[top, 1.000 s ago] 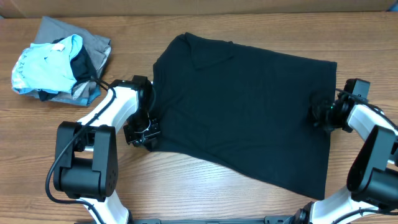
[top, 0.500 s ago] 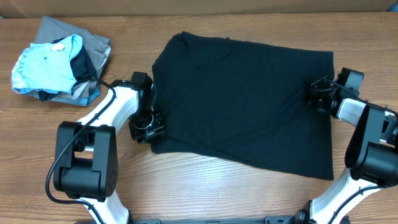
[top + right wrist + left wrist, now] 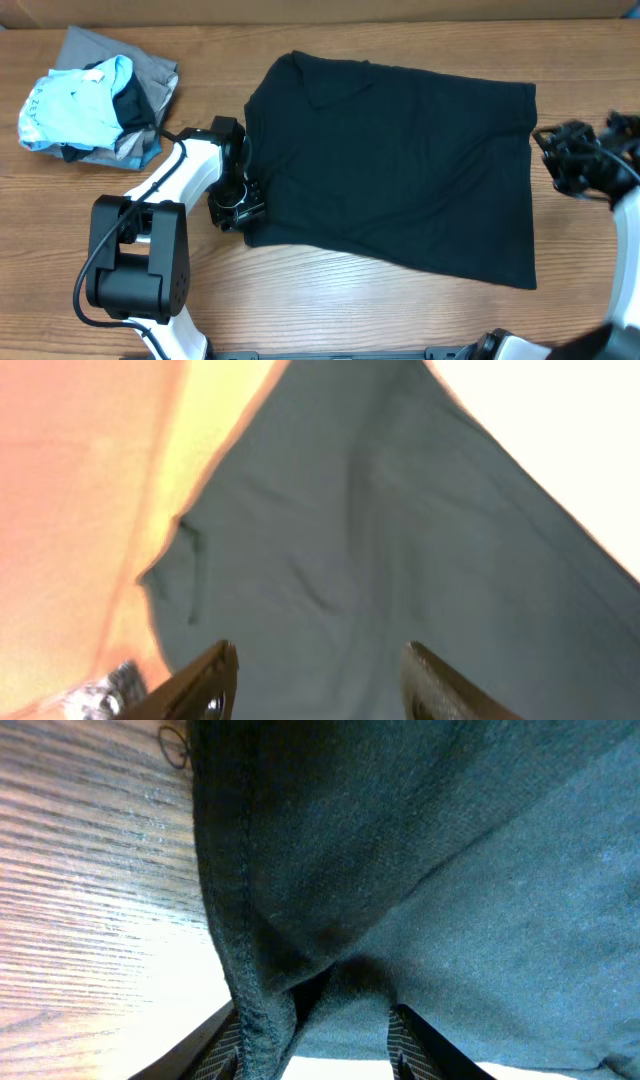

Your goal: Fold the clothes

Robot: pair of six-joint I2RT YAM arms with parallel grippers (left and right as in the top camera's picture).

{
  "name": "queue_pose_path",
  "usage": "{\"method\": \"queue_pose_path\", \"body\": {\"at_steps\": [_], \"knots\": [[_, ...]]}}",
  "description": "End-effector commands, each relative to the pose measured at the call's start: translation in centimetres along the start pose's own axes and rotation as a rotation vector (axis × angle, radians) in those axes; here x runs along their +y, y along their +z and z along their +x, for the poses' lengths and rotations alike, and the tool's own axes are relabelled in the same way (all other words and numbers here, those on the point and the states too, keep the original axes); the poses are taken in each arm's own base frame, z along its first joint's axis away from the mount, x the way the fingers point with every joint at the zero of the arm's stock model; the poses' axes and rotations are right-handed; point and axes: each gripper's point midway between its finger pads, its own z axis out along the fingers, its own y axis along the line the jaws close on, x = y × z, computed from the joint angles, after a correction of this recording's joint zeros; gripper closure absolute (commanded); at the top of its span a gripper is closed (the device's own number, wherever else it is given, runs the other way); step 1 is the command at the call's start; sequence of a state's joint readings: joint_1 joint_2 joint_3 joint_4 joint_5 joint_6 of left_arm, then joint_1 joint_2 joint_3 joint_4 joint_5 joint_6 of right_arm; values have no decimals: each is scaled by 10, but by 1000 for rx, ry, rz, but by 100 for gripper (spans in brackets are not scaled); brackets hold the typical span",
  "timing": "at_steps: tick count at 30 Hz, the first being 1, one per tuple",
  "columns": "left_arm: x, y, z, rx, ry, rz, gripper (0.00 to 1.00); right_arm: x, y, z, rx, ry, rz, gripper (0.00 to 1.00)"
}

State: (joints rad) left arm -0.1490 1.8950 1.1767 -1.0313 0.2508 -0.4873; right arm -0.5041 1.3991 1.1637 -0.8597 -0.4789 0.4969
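The left arm (image 3: 185, 165) reaches up and to the right from its base. Its wrist is bent so that the left gripper (image 3: 237, 207) points downward, fingers (image 3: 225, 1045) parted. The right arm (image 3: 628, 240) stands at the far right edge, blurred. The right gripper (image 3: 552, 160) points left, jaws apart with nothing between them.

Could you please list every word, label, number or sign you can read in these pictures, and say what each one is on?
Nothing can be read for certain.
Light-blue garment: dark print along its left edge, too small to read in the overhead view.
Shirt: no print or label shows in any view.
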Motion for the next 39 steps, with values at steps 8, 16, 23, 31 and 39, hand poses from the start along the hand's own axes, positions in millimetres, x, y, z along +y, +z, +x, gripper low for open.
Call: {"method": "queue_pose_path", "body": {"at_steps": [8,16,23,31,39], "knots": [[-2,-5,4,0,24,9,49,-152,-17,73,126,256,583,52],[-2,-5,4,0,36,9,49,-200,8,126,255,366,673,52],[-2,-5,5,1,43,9,50,-231,29,161,302,479,728,39],[-1,-5,5,4,42,7,53,-219,30,132,288,366,687,96],[5,-9,7,15,6,10,73,-192,9,115,328,295,666,96]]}}
